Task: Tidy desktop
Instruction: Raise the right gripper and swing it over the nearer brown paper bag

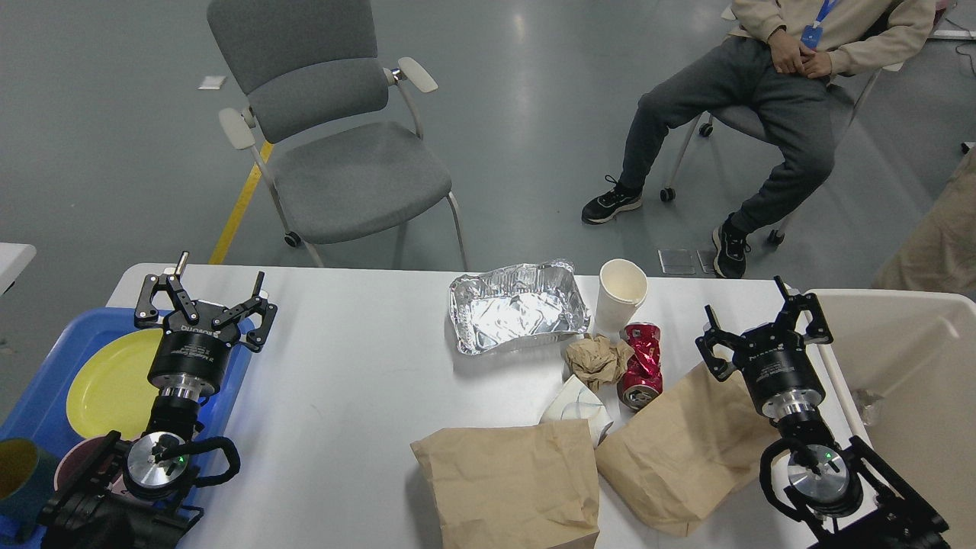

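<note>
The white desktop (358, 366) carries a crumpled foil tray (517, 308), a white paper cup (621, 293), a crushed red can (640, 361), a crumpled brown paper ball (596, 360), a white mask (576, 406) and two brown paper bags (511, 482) (686, 446). My left gripper (204, 293) is open and empty over the desktop's left edge by the blue tray. My right gripper (753, 319) is open and empty above the right bag's far corner, right of the can.
A blue tray (46, 404) at the left holds a yellow plate (110, 385) and cups. A cream-white bin (915, 381) stands at the right edge. A grey chair (343, 160) and a seated person (770, 114) are beyond the desktop.
</note>
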